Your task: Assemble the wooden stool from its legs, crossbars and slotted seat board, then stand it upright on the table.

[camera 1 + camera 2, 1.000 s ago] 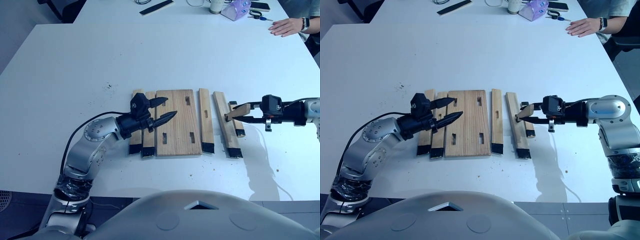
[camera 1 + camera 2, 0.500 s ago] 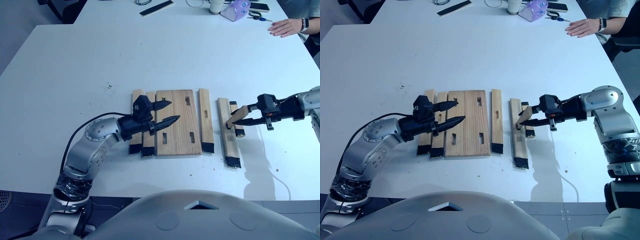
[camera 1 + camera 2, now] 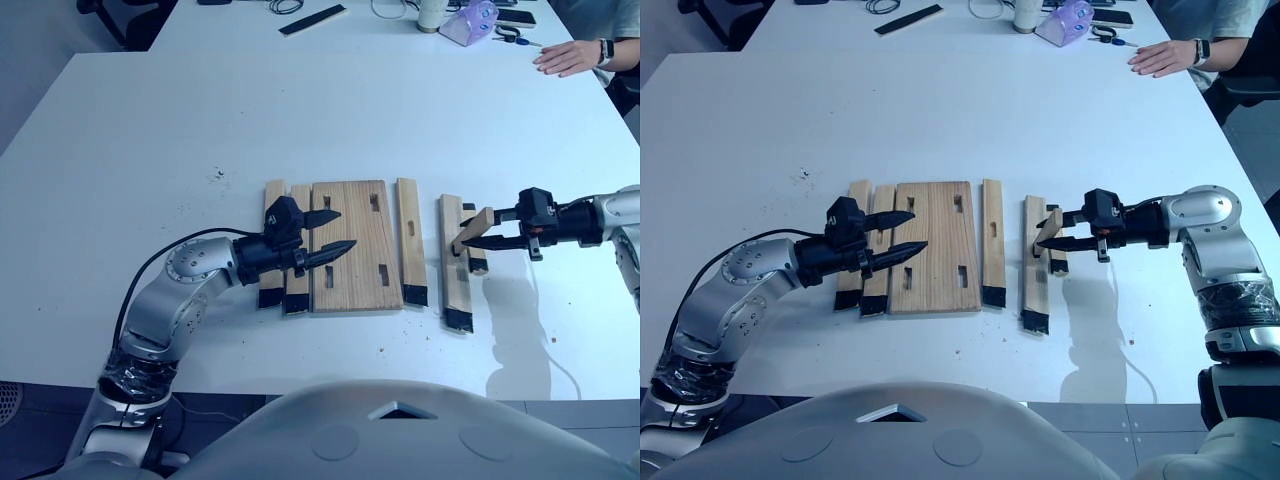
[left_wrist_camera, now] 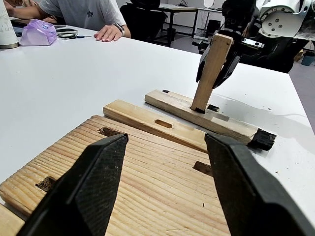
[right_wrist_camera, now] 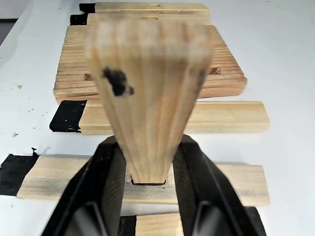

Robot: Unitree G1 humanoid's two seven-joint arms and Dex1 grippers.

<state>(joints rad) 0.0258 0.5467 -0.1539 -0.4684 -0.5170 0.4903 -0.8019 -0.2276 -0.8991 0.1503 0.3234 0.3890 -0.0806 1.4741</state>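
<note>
- While the right pincer (image 3: pixel 470 238) grips a tilted crossbar (image 3: pixel 474 227), its end sits in a flat leg (image 3: pixel 453 275)'s slot.
- Left pincer (image 3: pixel 345 229) hangs spread apart over the seat board (image 3: pixel 365 255) on the counter (image 3: pixel 300 120).
- A second leg (image 3: pixel 410 240) lies between board and slotted leg; purple pouch (image 3: pixel 470 22) far off.

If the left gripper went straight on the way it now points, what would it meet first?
Likely the crossbar in the right gripper; the left gripper is high enough to clear the seat board.
</note>
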